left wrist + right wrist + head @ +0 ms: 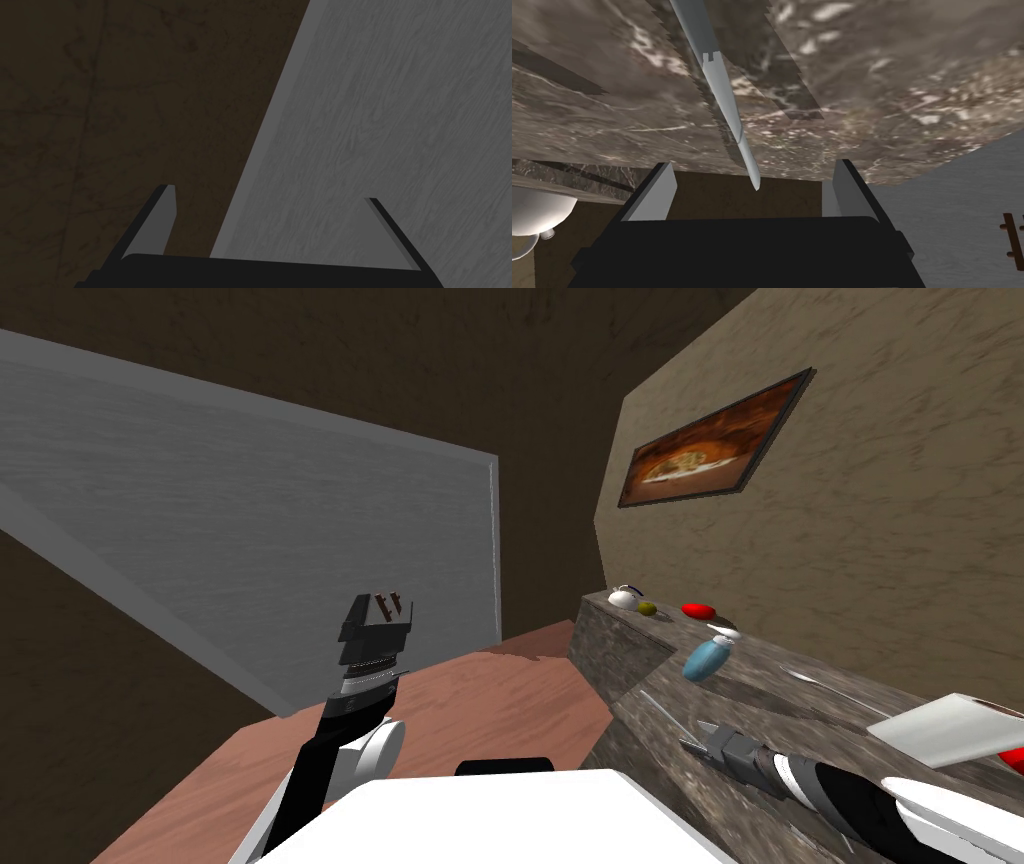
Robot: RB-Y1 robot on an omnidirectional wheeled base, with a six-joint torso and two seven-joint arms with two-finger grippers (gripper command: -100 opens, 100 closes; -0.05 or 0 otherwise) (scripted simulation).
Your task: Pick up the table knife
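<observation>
The knife [722, 95] lay on the counter [912, 75] at twelve o'clock from the released right hand [753, 167], tip between its fingers [657, 192].

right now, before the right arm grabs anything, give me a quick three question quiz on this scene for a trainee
1. True or false: the right gripper is shut on the slim light grey table knife.
2. What does the knife lie on? A, the brown marbled counter; B, the floor; C, a plate.
3. Fill in: the left gripper, raised away from the counter, has its fingers ___.
Key: 1 false, its fingers stand open with the knife's tip pointing at the gap; 2 A; 3 open.
</observation>
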